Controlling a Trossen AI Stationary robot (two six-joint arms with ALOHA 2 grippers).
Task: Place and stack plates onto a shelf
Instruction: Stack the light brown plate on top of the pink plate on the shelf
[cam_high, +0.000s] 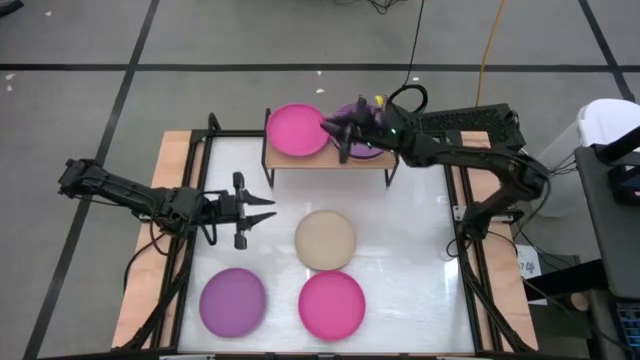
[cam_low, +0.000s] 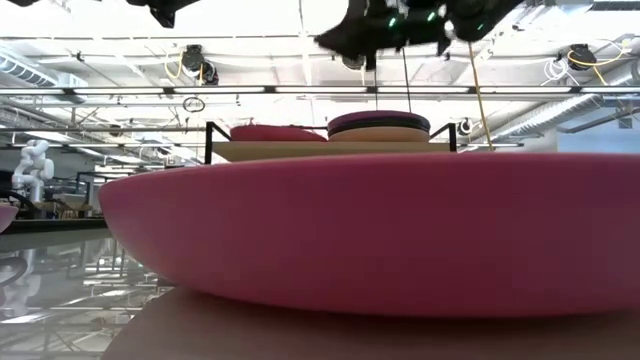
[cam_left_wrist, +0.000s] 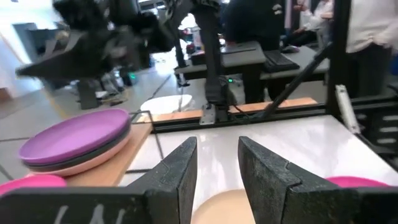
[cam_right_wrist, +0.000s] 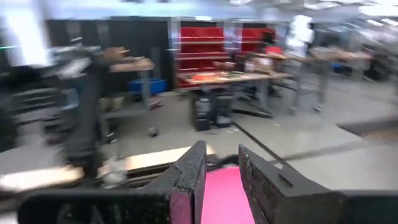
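Observation:
The shelf (cam_high: 300, 162) stands at the table's far middle. On its left half lies a magenta plate (cam_high: 297, 130). On its right half is a stack with a purple plate on top (cam_high: 366, 146), over a black and a salmon one, as the left wrist view shows (cam_left_wrist: 74, 140). My right gripper (cam_high: 336, 134) hovers open and empty above the shelf between the two, clear of the stack in the low view (cam_low: 345, 38). My left gripper (cam_high: 265, 210) is open and empty over the table's left, left of a beige plate (cam_high: 325, 240). A purple plate (cam_high: 232, 300) and another magenta plate (cam_high: 332, 305) lie flat near the front edge.
The table's black frame rails (cam_high: 190, 240) run along the left and right sides. The near magenta plate fills the low view (cam_low: 380, 230). Bare white tabletop (cam_high: 410, 240) lies right of the beige plate. People stand beyond the table in the left wrist view (cam_left_wrist: 367, 25).

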